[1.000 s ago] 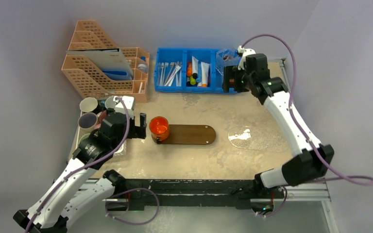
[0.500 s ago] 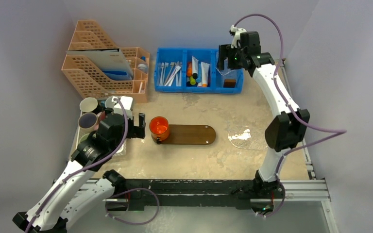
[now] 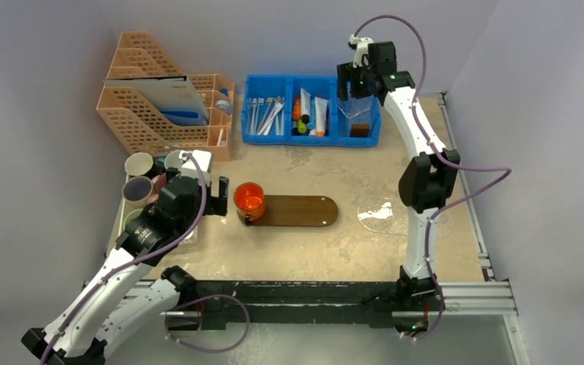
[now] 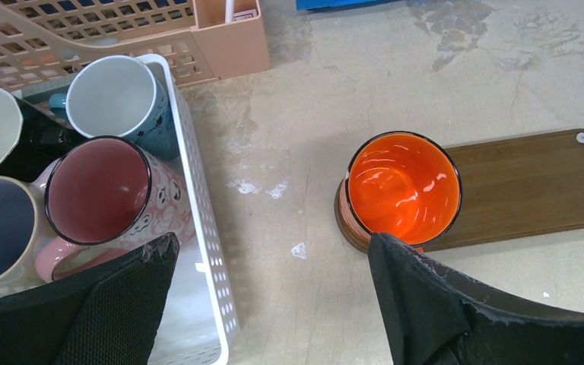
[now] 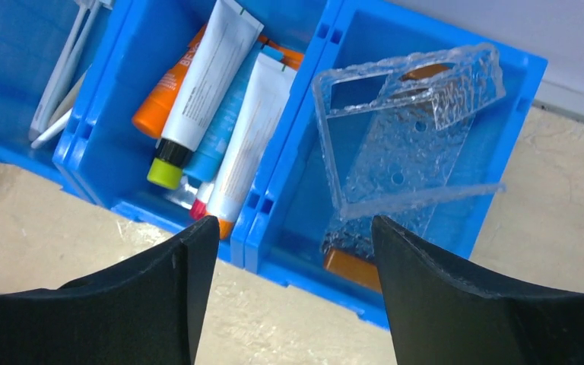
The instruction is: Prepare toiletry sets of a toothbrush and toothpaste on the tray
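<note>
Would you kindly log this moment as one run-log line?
left gripper open near orange mug | right gripper open above blue bin | tray holds mug only | toothbrushes, tubes in bin

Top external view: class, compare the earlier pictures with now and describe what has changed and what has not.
The right gripper, open and empty, moved toward the far edge of the blue bin as its elbow swung inward. Nothing was grasped or released. The left gripper, orange cup and tray stayed put.

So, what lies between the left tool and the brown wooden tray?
The orange cup, standing at the tray's left end; the top view shows it.
</note>
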{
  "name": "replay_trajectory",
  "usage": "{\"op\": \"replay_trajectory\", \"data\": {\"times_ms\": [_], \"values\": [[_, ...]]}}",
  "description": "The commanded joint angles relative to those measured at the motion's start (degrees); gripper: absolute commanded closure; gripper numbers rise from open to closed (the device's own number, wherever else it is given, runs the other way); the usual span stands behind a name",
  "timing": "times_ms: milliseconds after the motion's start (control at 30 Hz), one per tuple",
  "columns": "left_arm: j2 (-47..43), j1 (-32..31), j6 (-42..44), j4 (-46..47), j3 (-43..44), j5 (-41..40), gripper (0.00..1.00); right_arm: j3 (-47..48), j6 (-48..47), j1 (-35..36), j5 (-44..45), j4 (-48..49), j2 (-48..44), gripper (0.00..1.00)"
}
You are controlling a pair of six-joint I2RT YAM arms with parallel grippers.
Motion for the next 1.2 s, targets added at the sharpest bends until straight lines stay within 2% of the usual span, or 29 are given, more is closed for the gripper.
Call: {"op": "replay_trajectory", "data": {"times_ms": [0,267,500,633,833,1033,1167], "values": [[0.6,0.4,1.2,2.1,-0.3,-1.2,0.07,5.2,-3.5,-0.1,-1.0,-1.0,2.1,0.24],[1.4,0.4,1.5,2.1,-0.3,-1.8,0.07,7.1,-5.0,-0.1,-2.4,-0.3,6.0,0.3],[1.6,0.4,1.6,1.9,-0.3,-2.3,0.07,9.3,-6.2,-0.1,-2.9,-1.3,8.8,0.4],[1.7,0.4,1.6,1.9,-0.2,-2.3,0.07,7.9,-7.0,-0.1,-3.1,-2.1,8.2,0.5],[1.8,0.4,1.6,1.9,-0.2,-1.9,0.08,3.1,-8.6,0.0,-3.3,-1.2,4.3,0.7],[1.6,0.4,1.3,1.7,0.0,-1.1,0.08,-2.0,-9.4,0.0,-3.3,0.6,-0.5,0.98],[1.2,0.4,0.7,1.6,0.5,-0.9,0.08,-6.2,-9.4,-0.1,-2.7,3.1,-5.4,1.0]]}}
